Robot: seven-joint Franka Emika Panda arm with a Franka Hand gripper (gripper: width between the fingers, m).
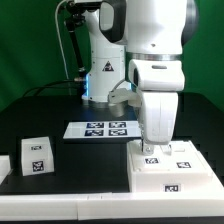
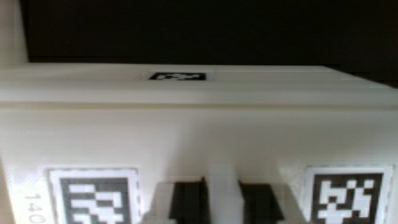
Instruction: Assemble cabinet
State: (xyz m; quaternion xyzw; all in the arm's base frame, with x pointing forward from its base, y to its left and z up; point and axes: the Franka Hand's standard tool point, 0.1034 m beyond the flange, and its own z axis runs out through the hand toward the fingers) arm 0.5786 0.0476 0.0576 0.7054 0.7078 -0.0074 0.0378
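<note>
Cabinet (image 1: 172, 172) low on the exterior view's right, with the gripper (image 1: 160, 147) down on its top.

It is a white box on the black table (image 1: 90, 168), near the front edge, with tags on its top and front face. The arm stands straight above it, and the gripper's tips meet the top surface on the side toward the exterior view's left. In the wrist view the cabinet (image 2: 196, 110) fills all but the top. The two dark fingers (image 2: 185, 203) stand close together between two tags, shut down to a thin pale slit. Whether they pinch a thin wall there I cannot tell. The marker board (image 1: 100, 128) lies flat just behind the cabinet, toward the exterior view's left. A small white block (image 1: 35, 155) with two tags stands well apart, at the exterior view's left.
</note>
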